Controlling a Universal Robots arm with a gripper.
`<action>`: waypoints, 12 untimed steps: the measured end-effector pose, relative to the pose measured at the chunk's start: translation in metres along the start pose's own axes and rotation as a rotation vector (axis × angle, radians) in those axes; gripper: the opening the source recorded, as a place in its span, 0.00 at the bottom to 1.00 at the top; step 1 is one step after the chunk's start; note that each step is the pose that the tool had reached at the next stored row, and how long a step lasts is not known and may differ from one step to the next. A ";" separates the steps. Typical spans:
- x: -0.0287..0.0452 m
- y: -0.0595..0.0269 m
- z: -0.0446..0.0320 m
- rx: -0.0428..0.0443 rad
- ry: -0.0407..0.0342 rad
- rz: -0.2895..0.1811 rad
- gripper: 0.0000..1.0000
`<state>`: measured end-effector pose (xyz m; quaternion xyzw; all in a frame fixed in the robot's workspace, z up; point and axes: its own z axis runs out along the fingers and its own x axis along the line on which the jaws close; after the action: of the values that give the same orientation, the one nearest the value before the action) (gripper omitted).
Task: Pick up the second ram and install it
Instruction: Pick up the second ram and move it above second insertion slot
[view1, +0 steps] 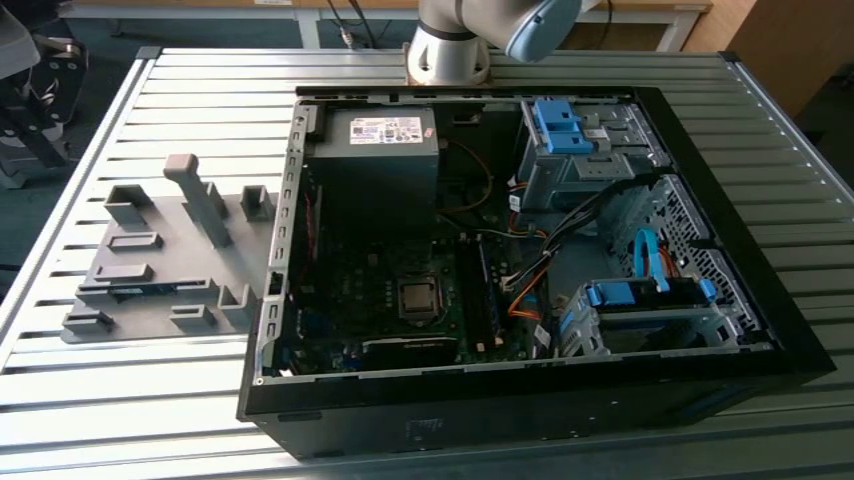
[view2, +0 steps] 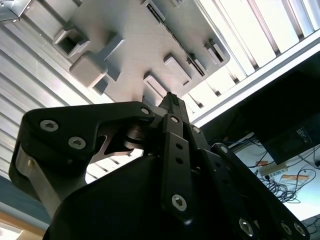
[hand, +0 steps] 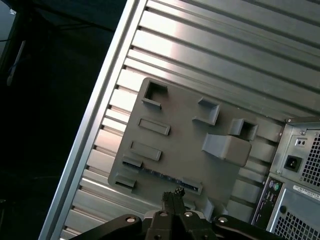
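The pincer (hand: 172, 194) hangs above the grey holder plate (view1: 174, 265), its fingers drawn together with nothing between them, as both wrist views show. The second ram (hand: 167, 176) lies on edge in a slot of that plate, on the plate's side away from the arm's base, and in the first wrist view the fingertips sit well above it without touching it. The plate rests on the slatted bench (view1: 200, 90) near the bench's edge at the exterior view's left, just beside the open computer case (view1: 534, 425).

By my judgement the pick is not yet made and the work is at the approach. A grasp would call for the fingers to part and straddle the strip's thin faces squarely.

The power supply (view1: 380, 165) in the case carries a pale label, its print too small to read.
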<state>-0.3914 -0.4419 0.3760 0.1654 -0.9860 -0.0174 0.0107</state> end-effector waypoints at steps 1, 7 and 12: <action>0.0001 0.0000 0.0000 0.0001 0.0001 -0.004 0.11; 0.0003 -0.0001 0.0000 0.0004 0.0010 -0.026 0.11; 0.0003 -0.0001 0.0000 0.0008 0.0018 -0.049 0.11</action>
<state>-0.3917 -0.4421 0.3760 0.1895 -0.9817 -0.0171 0.0111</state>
